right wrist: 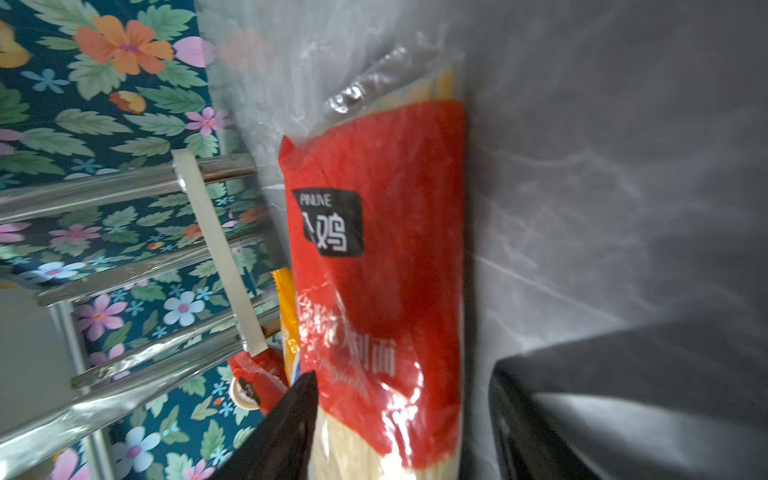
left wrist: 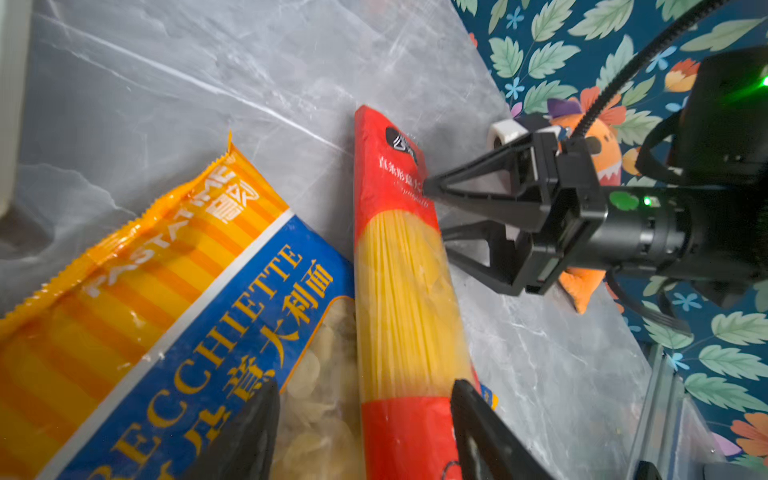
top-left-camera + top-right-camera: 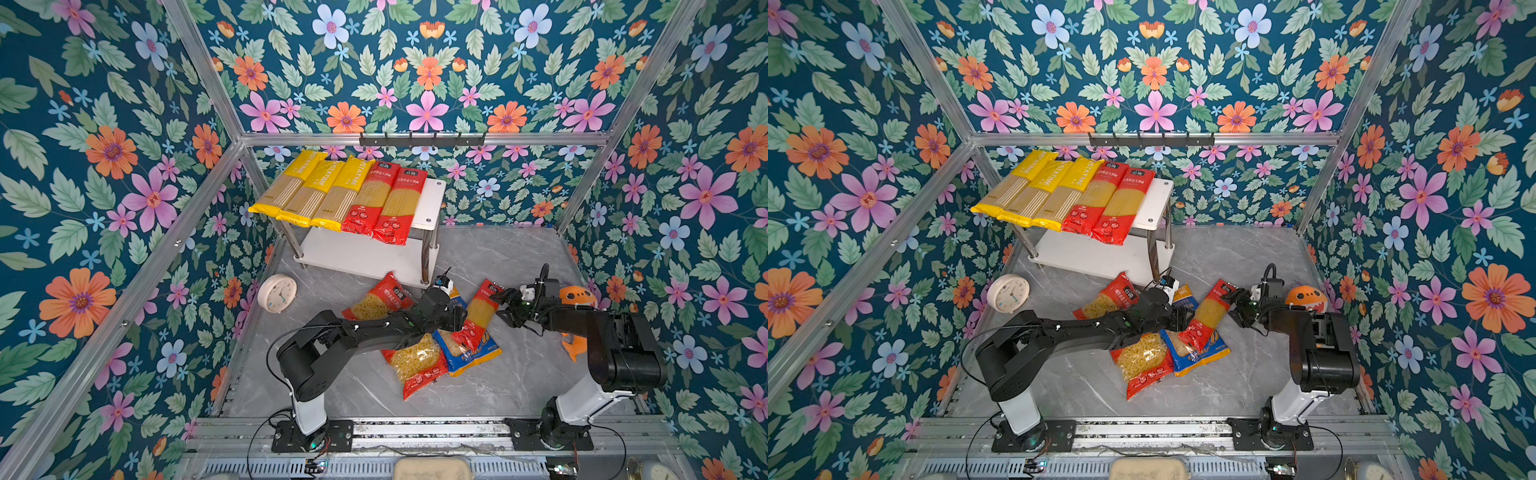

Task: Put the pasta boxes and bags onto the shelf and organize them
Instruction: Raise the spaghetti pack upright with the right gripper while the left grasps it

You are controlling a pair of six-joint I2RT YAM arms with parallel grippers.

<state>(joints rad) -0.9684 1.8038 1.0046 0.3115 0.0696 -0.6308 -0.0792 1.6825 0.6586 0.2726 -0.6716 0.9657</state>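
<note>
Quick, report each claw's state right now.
Left claw: open, straddling the red spaghetti pack, not gripping it.
Right claw: open, around the same pack's other end, not gripping it.

Dark teal wallpaper (image 3: 428,50) with pink, orange and pale blue flowers covers the back wall and both side walls. Aluminium bars (image 3: 291,139) frame the corners, and a black hook rail (image 3: 422,141) sits on the back bar. The worktop (image 3: 519,257) is grey, marble-patterned and evenly lit.
</note>
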